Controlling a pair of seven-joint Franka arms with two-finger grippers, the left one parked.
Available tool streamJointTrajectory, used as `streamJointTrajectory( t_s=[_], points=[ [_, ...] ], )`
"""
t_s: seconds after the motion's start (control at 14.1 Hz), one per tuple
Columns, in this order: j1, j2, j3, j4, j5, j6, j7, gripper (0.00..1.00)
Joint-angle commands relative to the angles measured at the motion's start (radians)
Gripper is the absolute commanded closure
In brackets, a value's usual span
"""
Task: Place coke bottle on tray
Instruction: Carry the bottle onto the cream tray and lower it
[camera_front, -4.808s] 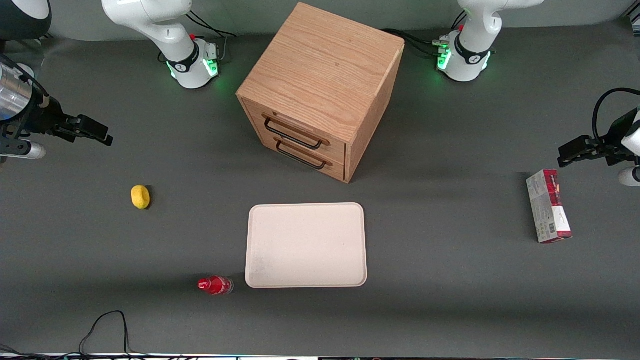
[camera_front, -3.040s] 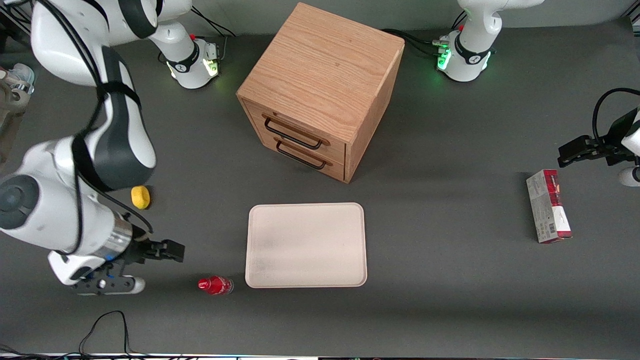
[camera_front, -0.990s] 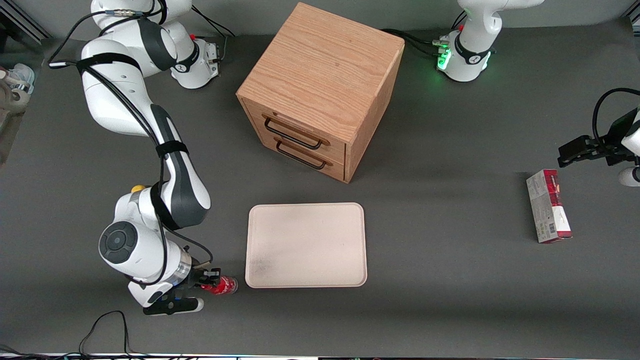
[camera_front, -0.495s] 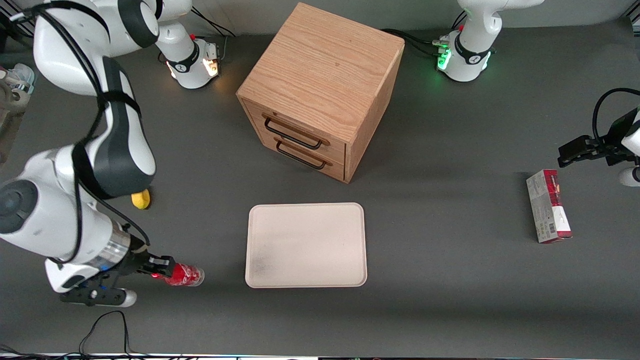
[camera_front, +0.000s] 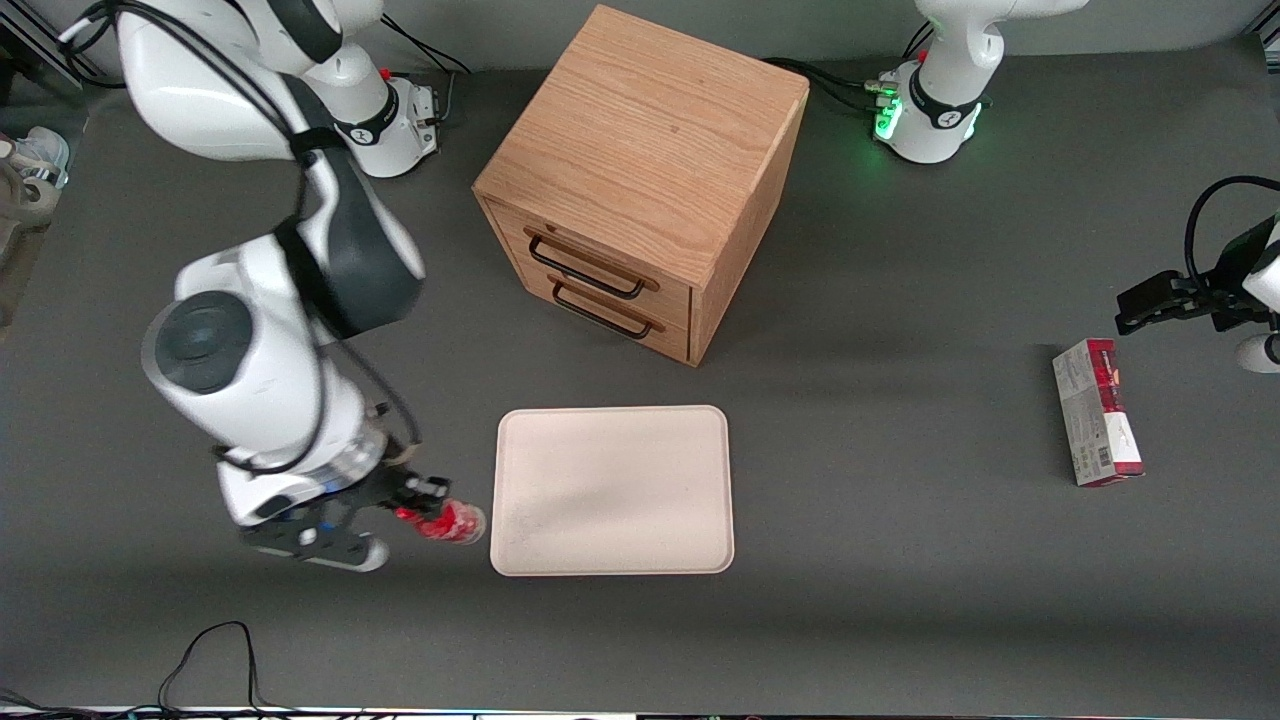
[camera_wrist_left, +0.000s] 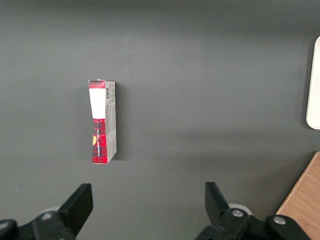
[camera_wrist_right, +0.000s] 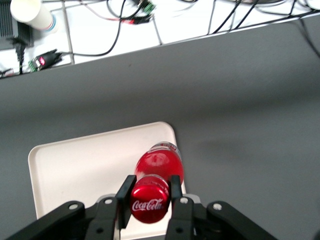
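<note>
A: What is located near the gripper (camera_front: 425, 500)?

B: The coke bottle (camera_front: 447, 522) is clamped at its cap between the closed fingers, just beside the tray (camera_front: 612, 490). A wooden cabinet (camera_front: 640, 180) is set farther from the camera; a carton (camera_front: 1096, 412) lies toward the parked arm's end.

A: What is added by the wrist view?

B: The bottle (camera_wrist_right: 159, 170) appears lifted over the tray's edge (camera_wrist_right: 75, 165). Cables (camera_wrist_right: 120, 20) are seen past the grey table (camera_front: 900, 560).

White "Coca-Cola" script reads on the red cap of the coke bottle (camera_wrist_right: 150, 204), which the gripper (camera_wrist_right: 148, 196) clamps by the cap just beside the tray (camera_wrist_right: 80, 170). The red-and-grey carton (camera_front: 1097, 412), lying toward the parked arm's end of the tabletop, carries print and a barcode that cannot be read.
</note>
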Motion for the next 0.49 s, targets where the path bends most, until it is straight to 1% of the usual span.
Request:
streamJointTrajectory(
  t_s=[0.0, 0.14, 0.21, 0.28, 0.42],
  points=[
    [-0.009, 0.007, 0.012, -0.022, -0.034, 0.033, 0.024, 1.00],
    [-0.009, 0.038, 0.011, -0.081, -0.043, 0.131, 0.022, 1.00],
    [-0.009, 0.053, 0.012, -0.114, -0.064, 0.194, 0.022, 1.00],
    [-0.009, 0.073, 0.011, -0.129, -0.072, 0.236, 0.021, 1.00],
    [-0.010, 0.107, 0.011, -0.134, -0.074, 0.253, -0.011, 1.00]
  ],
)
